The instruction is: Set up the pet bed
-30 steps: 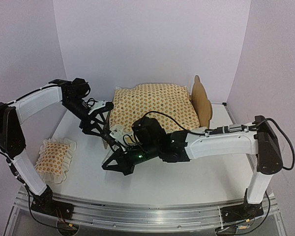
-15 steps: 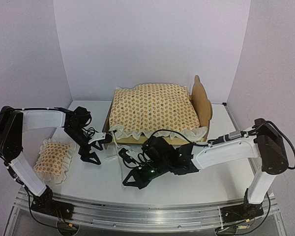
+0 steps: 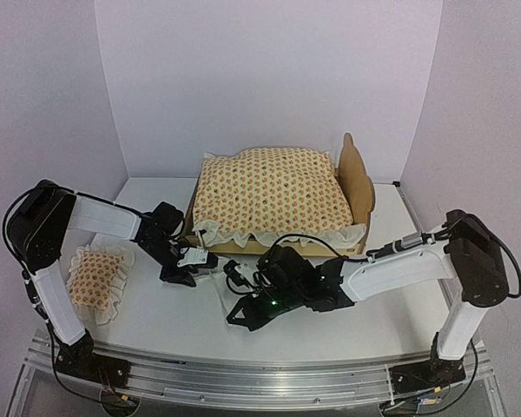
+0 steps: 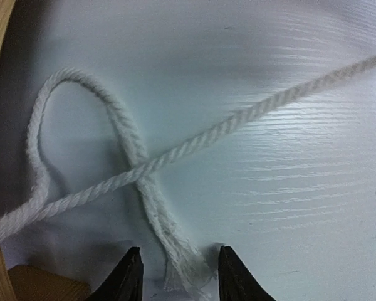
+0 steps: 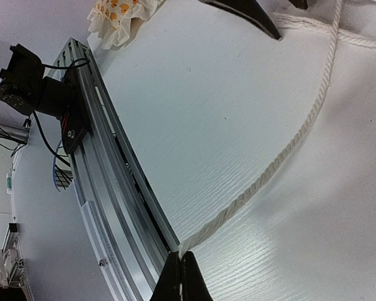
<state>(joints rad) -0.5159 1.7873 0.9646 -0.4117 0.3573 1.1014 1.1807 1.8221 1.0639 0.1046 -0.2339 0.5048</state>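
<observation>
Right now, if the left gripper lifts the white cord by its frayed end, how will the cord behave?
Probably floppy: the white cord lies in a loose loop crossing itself on the table. Being thin, it likely weighs little. Its frayed end, between the left gripper's open fingers, may splay or slip from a weak pinch.

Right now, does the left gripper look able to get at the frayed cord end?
Probably yes: the frayed cord end lies on the table between the left gripper's parted fingers, with nothing over it; the other strand crosses farther up.
</observation>
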